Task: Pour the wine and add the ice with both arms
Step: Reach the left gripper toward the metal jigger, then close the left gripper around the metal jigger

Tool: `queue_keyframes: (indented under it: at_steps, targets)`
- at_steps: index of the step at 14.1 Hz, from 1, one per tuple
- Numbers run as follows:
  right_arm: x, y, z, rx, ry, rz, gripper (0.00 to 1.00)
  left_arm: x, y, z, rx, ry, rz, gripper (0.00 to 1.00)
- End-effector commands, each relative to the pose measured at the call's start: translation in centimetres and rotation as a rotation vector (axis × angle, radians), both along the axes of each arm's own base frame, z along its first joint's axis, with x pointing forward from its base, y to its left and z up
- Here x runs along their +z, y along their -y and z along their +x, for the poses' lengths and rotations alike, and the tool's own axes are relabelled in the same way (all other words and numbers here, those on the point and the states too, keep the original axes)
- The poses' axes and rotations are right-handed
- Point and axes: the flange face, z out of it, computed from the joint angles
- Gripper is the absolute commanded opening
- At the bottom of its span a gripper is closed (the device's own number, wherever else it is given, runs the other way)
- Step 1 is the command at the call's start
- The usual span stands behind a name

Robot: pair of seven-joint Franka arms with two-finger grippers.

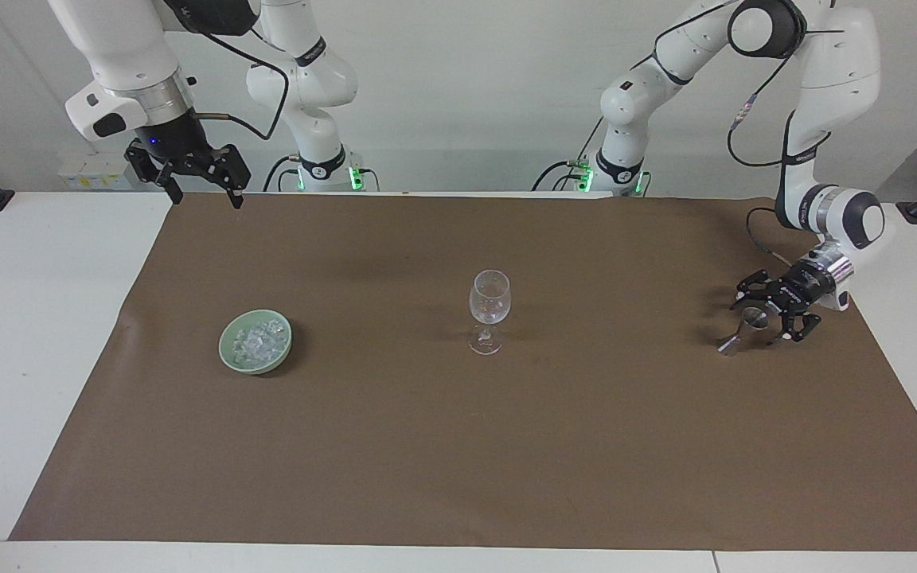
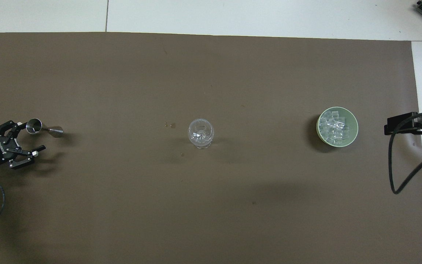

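Now the left gripper, spread wide, is beside the standing jigger; next it must close around it. The right gripper waits, wide too.

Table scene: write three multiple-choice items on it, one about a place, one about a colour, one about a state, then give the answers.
1. Where does the wine glass stand?
A. between the bowl and the metal measuring cup
B. inside the bowl
C. on the bare white table

2. What colour is the bowl that holds the ice?
A. red
B. pale green
C. black

3. How is the left gripper?
A. shut on the wine glass
B. shut on the ice
C. open, low beside the measuring cup

Answers:
1. A, the glass is mid-mat, with the bowl toward the right arm's end and the cup toward the left arm's end.
2. B, its rim is pale green in both views.
3. C, its fingers are spread at the cup and hold nothing; the right gripper, also open, waits up over the mat's edge.
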Motion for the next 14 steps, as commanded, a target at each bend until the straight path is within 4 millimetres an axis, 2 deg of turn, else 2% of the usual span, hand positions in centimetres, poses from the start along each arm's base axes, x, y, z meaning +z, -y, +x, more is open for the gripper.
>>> queue_keyframes:
  at_steps: [1, 8, 12, 14]
  targets:
    - [0.0, -0.1, -0.6, -0.004, 0.007, 0.013, 1.00, -0.6, 0.6, -0.1, 0.015, 0.012, 0.021, 1.00]
    - [0.0, -0.1, -0.6, -0.004, 0.007, 0.013, 1.00, -1.1, 0.8, 0.0, 0.035, 0.010, 0.001, 1.00]
    - [0.0, -0.1, -0.6, -0.004, 0.007, 0.013, 1.00, -1.4, 2.0, 0.3, 0.016, 0.015, 0.000, 1.00]
    - [0.0, -0.1, -0.6, -0.004, 0.007, 0.013, 1.00, -1.3, 1.9, 0.3, 0.017, 0.018, 0.002, 0.93]
